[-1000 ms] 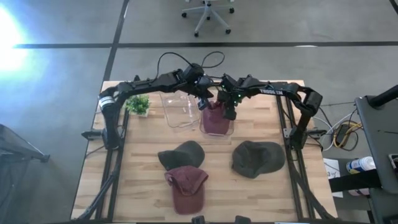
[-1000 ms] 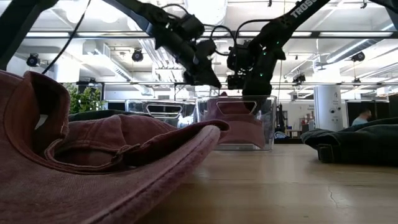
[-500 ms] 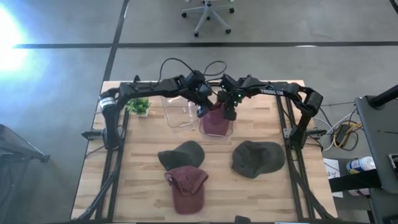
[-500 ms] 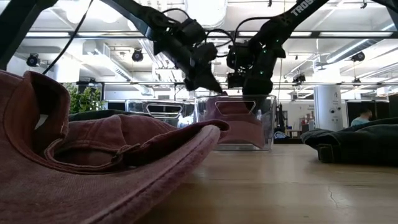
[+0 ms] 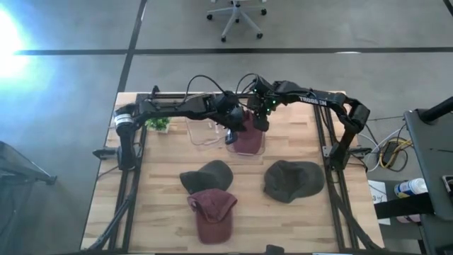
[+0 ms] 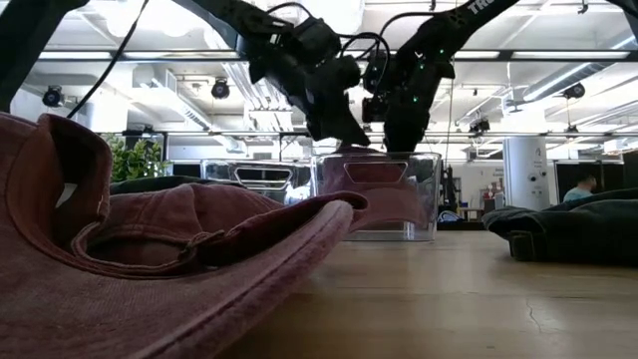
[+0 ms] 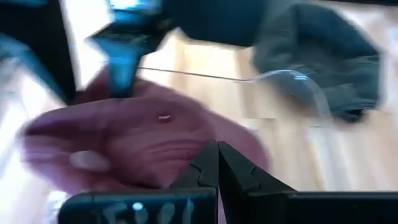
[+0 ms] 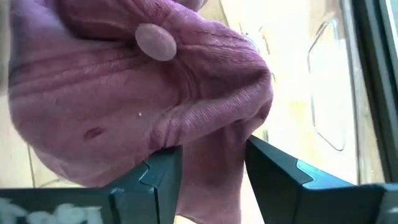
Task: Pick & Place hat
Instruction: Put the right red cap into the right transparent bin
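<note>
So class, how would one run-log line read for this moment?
left gripper: shut, over maroon fabric hat | right gripper: parted around hat fold | hat: in clear plastic bin

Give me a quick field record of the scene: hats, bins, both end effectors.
bin with hat: clear bin holding maroon hat
second bin: empty clear bin beside it
hats on table: dark green hat, red hat, olive hat
left end effector: shut, over the maroon hat
right end effector: parted around a fold of the maroon hat

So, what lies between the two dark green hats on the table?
Bare wood: the high view shows only table between the left green hat and the right green hat.
</note>
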You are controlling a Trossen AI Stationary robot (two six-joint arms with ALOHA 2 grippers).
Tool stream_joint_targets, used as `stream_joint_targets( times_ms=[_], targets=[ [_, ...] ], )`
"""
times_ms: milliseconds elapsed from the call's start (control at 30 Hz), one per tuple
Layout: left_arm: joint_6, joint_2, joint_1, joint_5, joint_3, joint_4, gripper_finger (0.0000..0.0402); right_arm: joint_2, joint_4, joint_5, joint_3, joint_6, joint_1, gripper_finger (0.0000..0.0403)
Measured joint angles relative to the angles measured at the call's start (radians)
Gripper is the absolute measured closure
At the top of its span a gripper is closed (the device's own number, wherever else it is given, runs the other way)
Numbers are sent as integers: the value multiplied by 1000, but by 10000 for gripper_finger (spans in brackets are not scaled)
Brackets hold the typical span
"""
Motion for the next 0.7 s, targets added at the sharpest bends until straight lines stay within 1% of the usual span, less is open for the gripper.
stream_joint_targets(
  times_ms=[167, 367, 433, 633, 700],
  targets=[
    [-1, 2, 12, -9, -23, 67, 401, 0, 2, -4, -15, -12, 0, 239],
    [-1, 2, 12, -32, -62, 84, 401, -21, 0, -2, -10, 0, 0, 239],
    [-2, 2, 13, -48, -75, 101, 401, -46, -27, -2, 4, 2, 1, 239],
    [-3, 2, 14, -55, -78, 138, 401, -90, -167, -1, 27, 18, 6, 239],
    [-2, 2, 15, -60, -78, 152, 401, -108, -153, -3, 25, 18, 8, 239]
  ],
)
